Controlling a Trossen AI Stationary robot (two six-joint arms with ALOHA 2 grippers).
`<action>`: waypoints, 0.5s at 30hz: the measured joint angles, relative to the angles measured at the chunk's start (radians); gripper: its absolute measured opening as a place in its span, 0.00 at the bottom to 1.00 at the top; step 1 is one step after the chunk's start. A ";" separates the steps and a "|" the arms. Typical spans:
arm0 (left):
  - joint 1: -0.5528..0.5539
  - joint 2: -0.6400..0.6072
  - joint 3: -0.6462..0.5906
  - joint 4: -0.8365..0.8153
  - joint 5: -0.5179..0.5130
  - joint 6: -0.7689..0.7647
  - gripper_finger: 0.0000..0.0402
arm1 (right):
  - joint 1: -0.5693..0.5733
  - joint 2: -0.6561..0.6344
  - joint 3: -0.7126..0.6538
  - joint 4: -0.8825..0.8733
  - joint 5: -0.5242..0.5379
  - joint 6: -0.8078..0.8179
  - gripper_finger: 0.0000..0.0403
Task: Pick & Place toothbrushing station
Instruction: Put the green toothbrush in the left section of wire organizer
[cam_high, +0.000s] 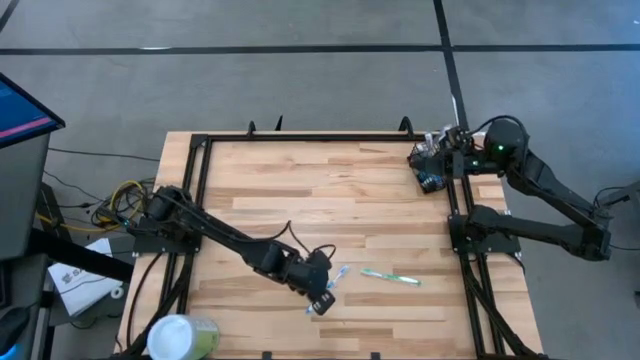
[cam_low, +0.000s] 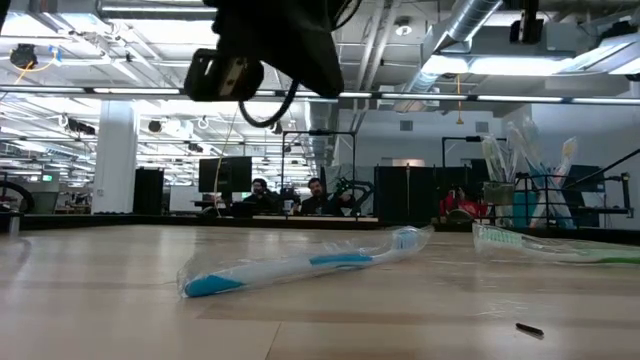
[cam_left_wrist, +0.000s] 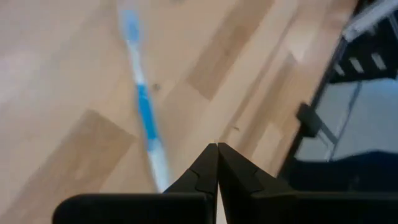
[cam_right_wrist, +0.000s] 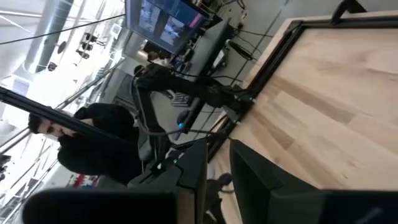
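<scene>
— Clear-wrapped blue-and-white plastic toothbrush lies flat at the front of the pale wooden bench, the left claw poised above it. Pick made yet?

— Not by the look of it. That claw is pinched fully closed on nothing, just beside the brush. I judge the pick is only now being lined up. The jaws would need to part, straddle the thin handle and come low enough to catch it through the slippery film.

— And the toothbrushing station?

— It appears to be the small black upright holder at the bench's far right corner, brushes standing in it, well apart from the loose ones. The right claw waits at that corner; whether it grips anything cannot be told.

— The count?

— Two loose brushes: the blue one and a wrapped green-and-white toothbrush near it. One station. One round pale-green translucent cup with white lid at the near left corner. Two arms.
</scene>
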 joint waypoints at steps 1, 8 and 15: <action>-0.003 0.011 0.003 0.013 0.020 -0.005 0.00 | -0.003 0.000 0.000 -0.001 0.000 -0.003 0.15; -0.031 0.091 0.044 0.011 0.077 -0.002 0.00 | -0.011 0.012 0.000 -0.008 0.000 -0.003 0.15; -0.019 0.143 0.060 0.017 0.082 0.007 0.00 | -0.009 0.011 0.000 -0.011 0.000 -0.003 0.15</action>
